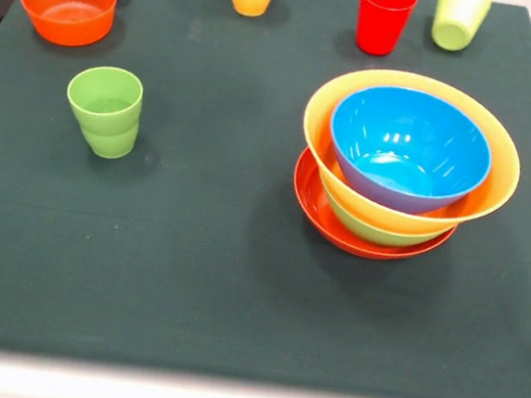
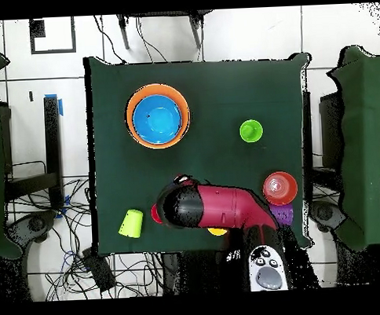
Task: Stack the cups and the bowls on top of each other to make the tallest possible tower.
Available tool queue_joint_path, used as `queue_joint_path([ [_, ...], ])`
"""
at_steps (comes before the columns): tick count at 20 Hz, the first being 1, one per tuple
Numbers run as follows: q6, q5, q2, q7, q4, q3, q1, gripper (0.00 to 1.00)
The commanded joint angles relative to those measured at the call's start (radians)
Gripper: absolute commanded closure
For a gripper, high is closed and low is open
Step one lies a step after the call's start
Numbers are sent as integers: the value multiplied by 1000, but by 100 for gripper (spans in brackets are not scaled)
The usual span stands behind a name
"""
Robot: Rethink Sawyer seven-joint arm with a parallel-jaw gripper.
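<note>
Bowls: blue bowl (image 1: 407, 145) nested in tilted orange-yellow bowl (image 1: 411, 150); cups scattered beyond. Tilt risks toppling added cups. Arm (image 2: 215, 207) hides gripper; grip state unknowable.

Robot lab workspace

A red robot arm (image 2: 219, 207) works over a green-clothed table (image 2: 222, 92) on white tiled floor (image 2: 329, 32), loose cables (image 2: 79, 255) trailing around it.
</note>
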Motion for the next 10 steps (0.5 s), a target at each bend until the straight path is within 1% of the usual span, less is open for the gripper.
queue_joint_path([
  [1, -74, -133, 31, -158, 94, 109, -94, 0],
  [5, -161, -243, 105, -175, 75, 122, -168, 0],
  [7, -179, -292, 123, -176, 65, 129, -196, 0],
  [10, -185, -348, 140, -168, 50, 146, -231, 0],
])
